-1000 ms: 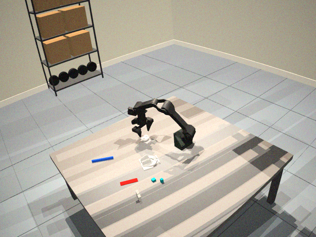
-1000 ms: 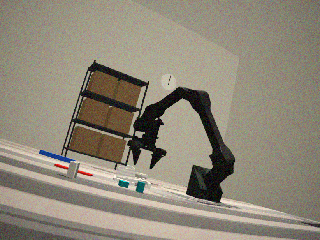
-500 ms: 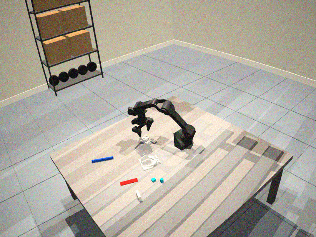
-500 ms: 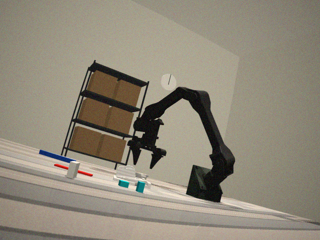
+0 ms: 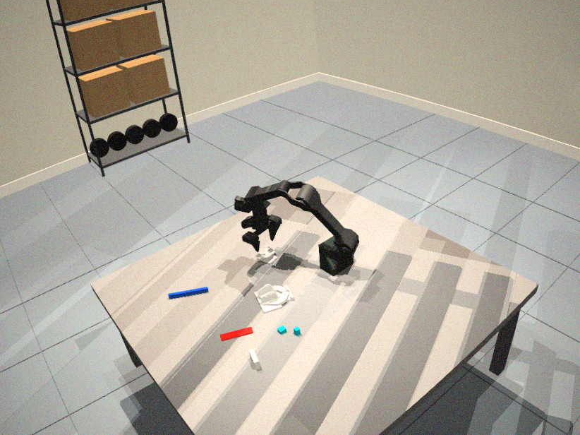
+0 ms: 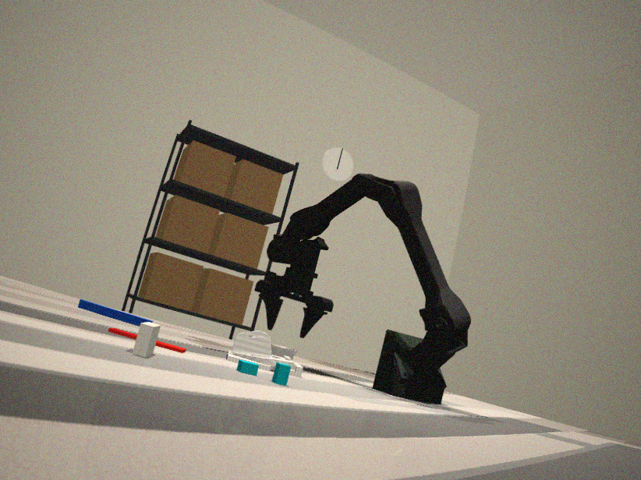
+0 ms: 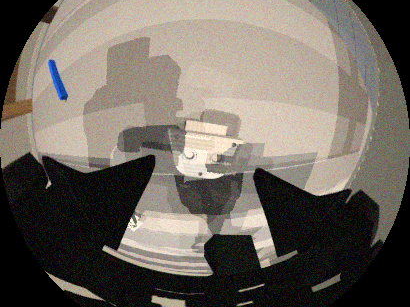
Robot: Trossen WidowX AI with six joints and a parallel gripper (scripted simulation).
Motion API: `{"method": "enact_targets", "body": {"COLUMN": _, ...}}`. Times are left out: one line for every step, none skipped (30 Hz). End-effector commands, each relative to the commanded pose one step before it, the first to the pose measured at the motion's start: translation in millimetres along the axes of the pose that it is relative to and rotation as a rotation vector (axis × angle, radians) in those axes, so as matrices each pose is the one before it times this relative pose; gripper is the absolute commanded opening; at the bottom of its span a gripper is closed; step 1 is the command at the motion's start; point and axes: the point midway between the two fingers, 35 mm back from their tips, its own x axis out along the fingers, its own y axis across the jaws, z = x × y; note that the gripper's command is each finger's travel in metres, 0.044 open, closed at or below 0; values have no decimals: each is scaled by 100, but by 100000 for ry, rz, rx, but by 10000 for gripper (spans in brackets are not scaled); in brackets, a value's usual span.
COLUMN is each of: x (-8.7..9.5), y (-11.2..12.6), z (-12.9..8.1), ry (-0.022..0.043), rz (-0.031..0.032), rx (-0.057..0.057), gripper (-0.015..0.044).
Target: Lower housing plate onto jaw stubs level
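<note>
Holding brown boxes [image 5: 101, 45] [image 6: 205, 167] above a row of black discs [image 5: 134, 134], the rack [image 5: 181, 106] [image 6: 240, 149] stands beyond the desk [image 5: 348, 319] [image 6: 320, 448] [image 7: 280, 54]. The claw [image 5: 264, 245] [image 6: 286, 333] [image 7: 206, 167] hangs wide open and empty over the small white plate [image 5: 266, 255] [image 6: 284, 350] [image 7: 200, 166], which sits on the desk near the arm's base [image 5: 331, 257] [image 6: 391, 360]. Its rounded edge points toward the bottom of the wrist view; I cannot tell its long axis.

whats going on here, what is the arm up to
The robot's gripper is open, holding nothing, above a small white part, probably the housing plate. A larger white assembly sits nearby on the table, likely where the plate goes. The plate is not on it, so the lowering is still to be done.
</note>
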Motion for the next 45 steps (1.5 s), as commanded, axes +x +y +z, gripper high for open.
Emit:
{"method": "enact_targets", "body": {"x": 3, "y": 67, "z": 6, "ry": -38, "rz": 365, "rx": 299, "gripper": 440}}
{"method": "enact_targets", "body": {"x": 0, "y": 0, "z": 0, "ry": 0, "rz": 0, "rx": 0, "gripper": 440}}
{"method": "enact_targets", "body": {"x": 0, "y": 0, "z": 0, "ry": 0, "rz": 0, "rx": 0, "gripper": 440}}
{"method": "enact_targets", "body": {"x": 0, "y": 0, "z": 0, "ry": 0, "rz": 0, "rx": 0, "gripper": 440}}
{"method": "enact_targets", "body": {"x": 24, "y": -65, "z": -2, "ry": 38, "rz": -362, "rx": -297, "gripper": 440}}
{"method": "enact_targets", "body": {"x": 83, "y": 7, "z": 9, "ry": -2, "rz": 7, "rx": 4, "gripper": 440}}
{"method": "enact_targets", "body": {"x": 138, "y": 12, "z": 15, "ry": -4, "rz": 12, "rx": 6, "gripper": 440}}
{"method": "enact_targets", "body": {"x": 166, "y": 14, "z": 18, "ry": -4, "rz": 15, "rx": 8, "gripper": 440}}
{"method": "enact_targets", "body": {"x": 166, "y": 13, "z": 17, "ry": -4, "rz": 15, "rx": 8, "gripper": 440}}
{"method": "enact_targets", "body": {"x": 166, "y": 13, "z": 16, "ry": -3, "rz": 15, "rx": 8, "gripper": 440}}
{"method": "enact_targets", "body": {"x": 166, "y": 12, "z": 15, "ry": -3, "rz": 15, "rx": 7, "gripper": 440}}
{"method": "enact_targets", "body": {"x": 166, "y": 12, "z": 14, "ry": -3, "rz": 15, "rx": 7, "gripper": 440}}
{"method": "enact_targets", "body": {"x": 166, "y": 11, "z": 14, "ry": -2, "rz": 15, "rx": 7, "gripper": 440}}
{"method": "enact_targets", "body": {"x": 166, "y": 11, "z": 13, "ry": -2, "rz": 15, "rx": 7, "gripper": 440}}
{"method": "enact_targets", "body": {"x": 166, "y": 11, "z": 12, "ry": -2, "rz": 15, "rx": 7, "gripper": 440}}
{"method": "enact_targets", "body": {"x": 166, "y": 10, "z": 11, "ry": -1, "rz": 15, "rx": 7, "gripper": 440}}
{"method": "enact_targets", "body": {"x": 165, "y": 10, "z": 10, "ry": -1, "rz": 15, "rx": 7, "gripper": 440}}
{"method": "enact_targets", "body": {"x": 165, "y": 9, "z": 10, "ry": -1, "rz": 15, "rx": 7, "gripper": 440}}
{"method": "enact_targets", "body": {"x": 165, "y": 9, "z": 9, "ry": 0, "rz": 15, "rx": 7, "gripper": 440}}
{"method": "enact_targets", "body": {"x": 165, "y": 8, "z": 8, "ry": 0, "rz": 15, "rx": 7, "gripper": 440}}
{"method": "enact_targets", "body": {"x": 165, "y": 8, "z": 7, "ry": 0, "rz": 15, "rx": 7, "gripper": 440}}
{"method": "enact_targets", "body": {"x": 165, "y": 7, "z": 7, "ry": 1, "rz": 15, "rx": 7, "gripper": 440}}
{"method": "enact_targets", "body": {"x": 165, "y": 7, "z": 6, "ry": 1, "rz": 15, "rx": 7, "gripper": 440}}
{"method": "enact_targets", "body": {"x": 164, "y": 6, "z": 5, "ry": 1, "rz": 15, "rx": 7, "gripper": 440}}
{"method": "enact_targets", "body": {"x": 164, "y": 6, "z": 4, "ry": 2, "rz": 15, "rx": 7, "gripper": 440}}
{"method": "enact_targets", "body": {"x": 164, "y": 5, "z": 4, "ry": 2, "rz": 15, "rx": 7, "gripper": 440}}
{"method": "enact_targets", "body": {"x": 164, "y": 5, "z": 3, "ry": 2, "rz": 15, "rx": 7, "gripper": 440}}
{"method": "enact_targets", "body": {"x": 164, "y": 4, "z": 2, "ry": 3, "rz": 15, "rx": 7, "gripper": 440}}
{"method": "enact_targets", "body": {"x": 164, "y": 4, "z": 1, "ry": 3, "rz": 15, "rx": 7, "gripper": 440}}
{"method": "enact_targets", "body": {"x": 164, "y": 3, "z": 1, "ry": 3, "rz": 15, "rx": 7, "gripper": 440}}
{"method": "enact_targets", "body": {"x": 163, "y": 3, "z": 0, "ry": 4, "rz": 15, "rx": 7, "gripper": 440}}
{"method": "enact_targets", "body": {"x": 163, "y": 2, "z": -1, "ry": 4, "rz": 15, "rx": 7, "gripper": 440}}
{"method": "enact_targets", "body": {"x": 163, "y": 2, "z": -2, "ry": 4, "rz": 15, "rx": 7, "gripper": 440}}
{"method": "enact_targets", "body": {"x": 163, "y": 1, "z": -2, "ry": 5, "rz": 15, "rx": 7, "gripper": 440}}
{"method": "enact_targets", "body": {"x": 163, "y": 1, "z": -3, "ry": 5, "rz": 15, "rx": 7, "gripper": 440}}
{"method": "enact_targets", "body": {"x": 132, "y": 0, "z": -3, "ry": 4, "rz": 12, "rx": 5, "gripper": 440}}
{"method": "enact_targets", "body": {"x": 79, "y": 0, "z": -2, "ry": 3, "rz": 7, "rx": 3, "gripper": 440}}
{"method": "enact_targets", "body": {"x": 26, "y": 0, "z": -1, "ry": 1, "rz": 2, "rx": 1, "gripper": 440}}
{"method": "enact_targets", "body": {"x": 0, "y": 0, "z": 0, "ry": 0, "rz": 0, "rx": 0, "gripper": 440}}
{"method": "enact_targets", "body": {"x": 0, "y": 0, "z": 0, "ry": 0, "rz": 0, "rx": 0, "gripper": 440}}
{"method": "enact_targets", "body": {"x": 0, "y": 0, "z": 0, "ry": 0, "rz": 0, "rx": 0, "gripper": 440}}
{"method": "enact_targets", "body": {"x": 0, "y": 0, "z": 0, "ry": 0, "rz": 0, "rx": 0, "gripper": 440}}
{"method": "enact_targets", "body": {"x": 0, "y": 0, "z": 0, "ry": 0, "rz": 0, "rx": 0, "gripper": 440}}
{"method": "enact_targets", "body": {"x": 0, "y": 0, "z": 0, "ry": 0, "rz": 0, "rx": 0, "gripper": 440}}
{"method": "enact_targets", "body": {"x": 0, "y": 0, "z": 0, "ry": 0, "rz": 0, "rx": 0, "gripper": 440}}
